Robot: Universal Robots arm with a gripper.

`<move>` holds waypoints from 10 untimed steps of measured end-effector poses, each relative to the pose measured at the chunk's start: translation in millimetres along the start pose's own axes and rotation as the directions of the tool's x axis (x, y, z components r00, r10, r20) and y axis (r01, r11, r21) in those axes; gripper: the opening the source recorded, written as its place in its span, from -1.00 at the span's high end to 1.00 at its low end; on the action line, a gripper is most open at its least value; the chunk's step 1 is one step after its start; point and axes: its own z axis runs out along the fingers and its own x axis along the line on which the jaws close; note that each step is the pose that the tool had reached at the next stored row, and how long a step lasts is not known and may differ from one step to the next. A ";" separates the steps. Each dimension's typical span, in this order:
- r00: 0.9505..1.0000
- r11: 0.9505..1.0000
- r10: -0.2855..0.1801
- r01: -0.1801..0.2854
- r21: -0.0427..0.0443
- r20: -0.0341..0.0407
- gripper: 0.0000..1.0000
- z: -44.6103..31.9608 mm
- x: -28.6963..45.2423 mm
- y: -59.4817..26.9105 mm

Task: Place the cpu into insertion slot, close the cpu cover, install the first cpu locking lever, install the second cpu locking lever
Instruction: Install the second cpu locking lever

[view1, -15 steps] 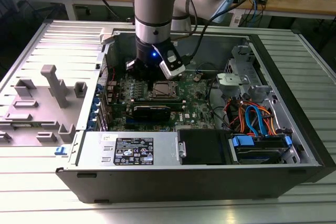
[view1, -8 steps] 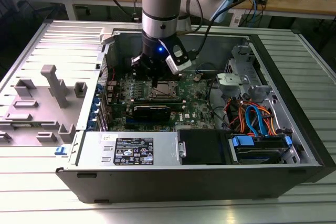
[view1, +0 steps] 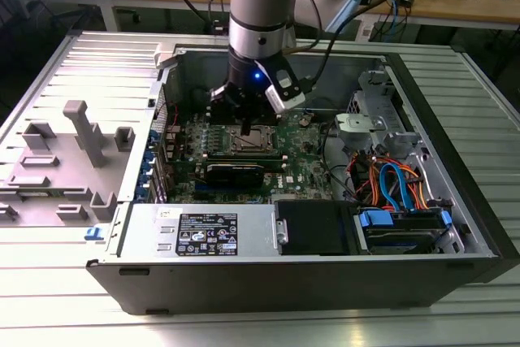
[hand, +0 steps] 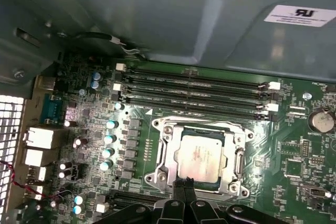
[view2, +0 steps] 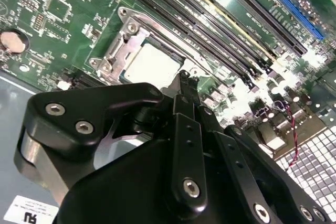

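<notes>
I see a ridged metal table [view1: 49,71] with an open computer case [view1: 455,225] lying on it, and a wooden bench [view1: 487,6] with wires behind. Grey plastic holders [view1: 77,132] sit on the table well off to the exterior view's left. Inside the case is a green board [hand: 299,150]. The cpu [hand: 199,158] lies flat in the insertion slot [hand: 167,167], just past the tips of my fingers [hand: 185,186]. The cpu cover [hand: 239,158] is down around the chip, and its shiny frame goes all the way round the grey top. Long black memory slots [hand: 194,90] run side by side beyond the slot, further from the fingers. A round coin battery [hand: 321,120] sits on the board off to one side. In the second wrist view the black body of the gripper [view2: 185,80] hides the near half of the slot, so I cannot make out the little levers there. In the exterior view the arm [view1: 260,14] hides the back of the board. The arm stands straight up and points down into the case. The fingers are pressed together, with nothing between them, and their tips hang right at the near edge of the slot.
</notes>
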 end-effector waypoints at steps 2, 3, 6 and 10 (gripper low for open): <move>1.000 1.000 0.000 0.000 0.000 -0.001 0.79 -0.2 -0.8 -1.9; 1.000 1.000 0.000 0.000 0.000 -0.002 0.79 -0.2 -0.9 -2.9; 1.000 1.000 0.000 0.000 0.001 -0.004 0.79 -0.4 -1.6 -6.1; 1.000 1.000 0.001 -0.001 0.002 -0.008 0.79 -0.7 -2.6 -10.1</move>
